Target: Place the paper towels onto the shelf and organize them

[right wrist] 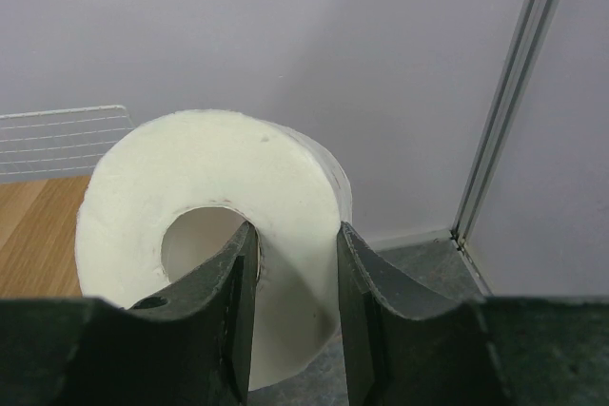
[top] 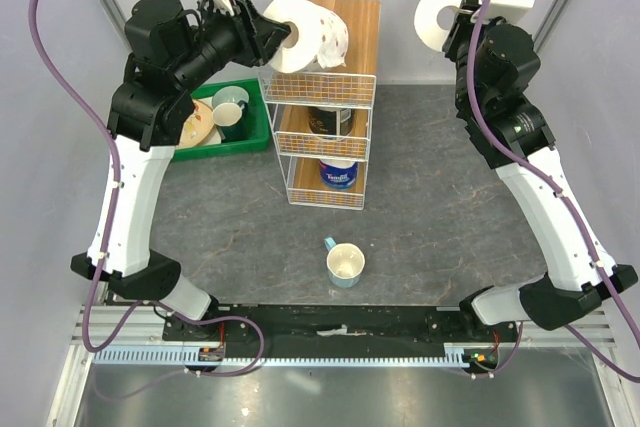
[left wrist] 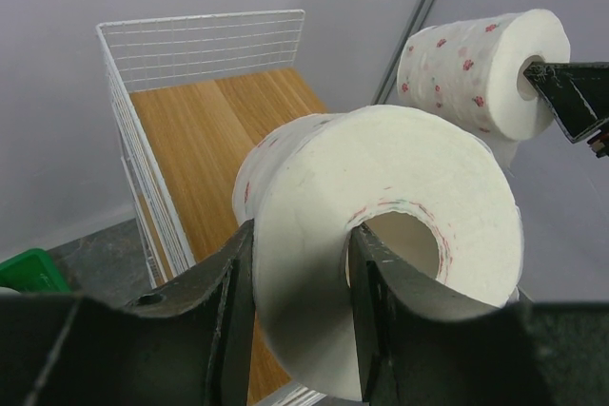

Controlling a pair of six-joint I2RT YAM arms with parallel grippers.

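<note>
Step in hand: carry to shelf, both arms loaded.

Your left gripper (left wrist: 300, 259) is clamped narrow on the wall of a white paper roll with faint red print (left wrist: 381, 225), one finger inside the hollow core and one on the outside. That roll sits at the left edge of the top tier of the tall white wire shelf with light brown wooden boards (top: 362, 37). It is above the wire rim and resting on the board.

Your right gripper (right wrist: 295, 254) is closed the same way on a second white paper roll (right wrist: 209, 187), held high and well apart to the right of the shelf.

Shelf stock: a dark-wrapped roll (top: 330, 119) on the middle tier and a blue-wrapped roll (top: 338, 173) on the bottom tier.

Next move, as I judge it:
- Part the left fingers, as the roll already bears on the top board. The inner finger must slide out of the core without dragging the roll.
- Hold your right arm back until the left is out, since both seem bound for the same tier.

Writing:
- The blue wrapper carries a pale label, too small to read.
- Nothing is legible on the dark wrapper.
- The held rolls show no brand, only small red printed motifs.
</note>
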